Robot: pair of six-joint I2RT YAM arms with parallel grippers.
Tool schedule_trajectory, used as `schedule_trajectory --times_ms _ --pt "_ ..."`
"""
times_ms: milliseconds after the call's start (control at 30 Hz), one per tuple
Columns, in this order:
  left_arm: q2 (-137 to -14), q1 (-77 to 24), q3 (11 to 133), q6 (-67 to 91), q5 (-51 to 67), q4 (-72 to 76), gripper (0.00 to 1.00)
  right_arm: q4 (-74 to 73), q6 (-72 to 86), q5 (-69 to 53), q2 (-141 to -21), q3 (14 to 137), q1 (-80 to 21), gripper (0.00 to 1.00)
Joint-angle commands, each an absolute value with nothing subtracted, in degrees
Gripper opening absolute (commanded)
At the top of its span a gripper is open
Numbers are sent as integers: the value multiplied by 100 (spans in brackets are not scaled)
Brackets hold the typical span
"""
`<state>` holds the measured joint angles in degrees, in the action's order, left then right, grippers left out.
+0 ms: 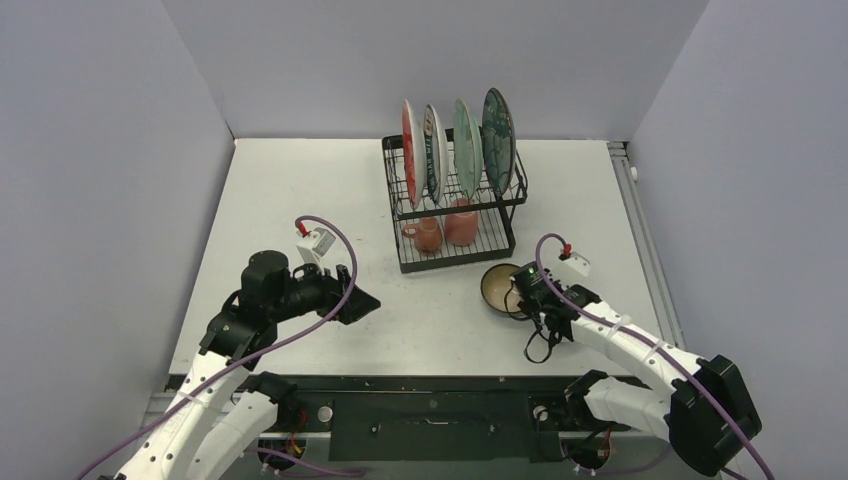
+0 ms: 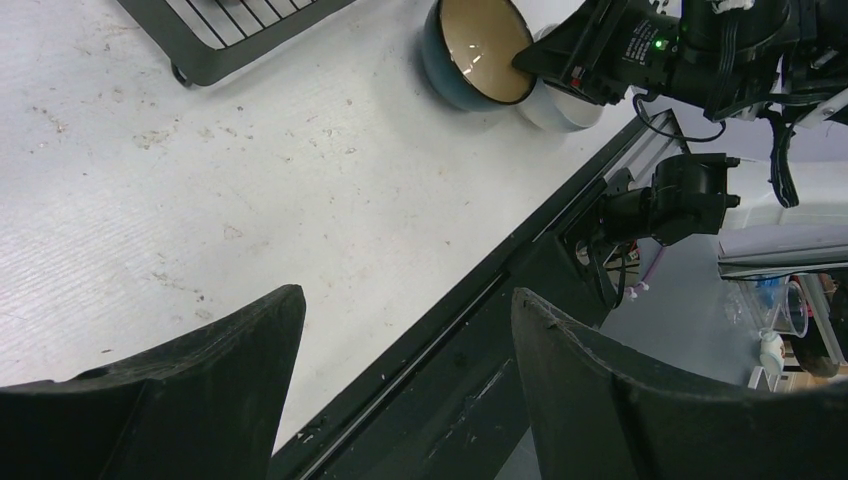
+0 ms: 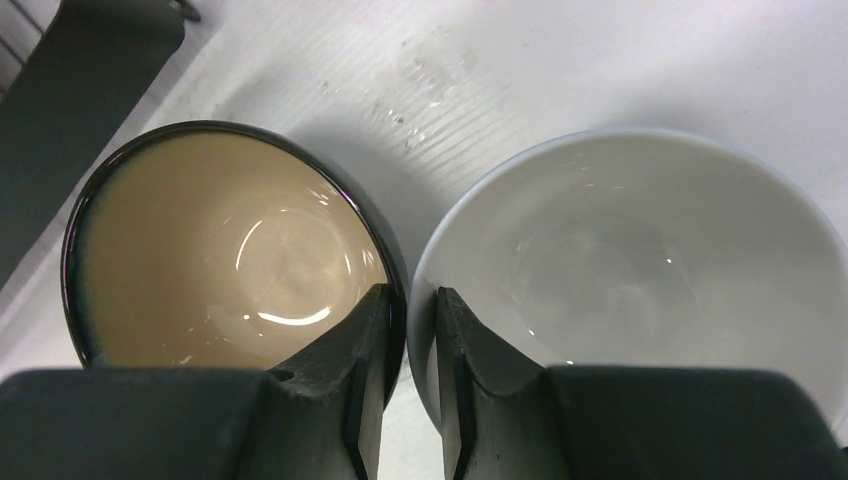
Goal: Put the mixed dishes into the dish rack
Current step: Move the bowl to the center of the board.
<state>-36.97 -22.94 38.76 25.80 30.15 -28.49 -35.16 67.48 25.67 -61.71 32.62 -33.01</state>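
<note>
Currently the right gripper [image 3: 412, 295] is down on two bowls standing on the table [image 1: 300, 200] just in front of the dish rack [image 1: 455, 215], off its front right corner. Its fingers are drawn nearly together: one finger [image 3: 355, 350] sits inside the brown bowl [image 3: 220, 250], the other inside the small white bowl [image 3: 640, 250], and the two neighbouring rims are caught in the narrow gap between them. Both bowls are upright and sit side by side – rims touching or very nearly so. How firmly the fingers press cannot be told. The left gripper [image 2: 400, 380] hangs over bare table off the rack's front left corner, well apart from it – fingers spread wide, holding nothing and touching nothing. In the rack's upper slots four plates stand on edge in a row: red-orange [image 1: 408, 150], white [image 1: 432, 155], light green [image 1: 466, 150] and dark teal [image 1: 498, 140]. On the rack's lower grid tray sit two pinkish mugs [image 1: 423, 235], side by side.
</note>
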Motion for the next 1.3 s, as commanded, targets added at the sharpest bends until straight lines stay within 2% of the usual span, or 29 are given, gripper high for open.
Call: schedule_trajectory --times_ms 0,400,700,933,1267 --pt "-3689 -2312 3963 2479 2905 -2776 72 -3457 6757 2194 -6092 3234 -3802 0" --pt "-3644 -2319 3964 2500 2827 -2794 73 -3576 7359 2559 -6532 3794 -5588 0" --pt "-3622 -2320 3957 2505 2789 -2815 73 -3497 7375 2662 -7678 4711 -6772 0" --pt "-3591 -2320 3973 2505 2697 -2846 73 -3495 7277 2654 -8414 5220 -7157 0" --pt "-3610 -2320 3973 2505 2681 -2845 73 -3713 7138 2727 -8845 5687 -7335 0"
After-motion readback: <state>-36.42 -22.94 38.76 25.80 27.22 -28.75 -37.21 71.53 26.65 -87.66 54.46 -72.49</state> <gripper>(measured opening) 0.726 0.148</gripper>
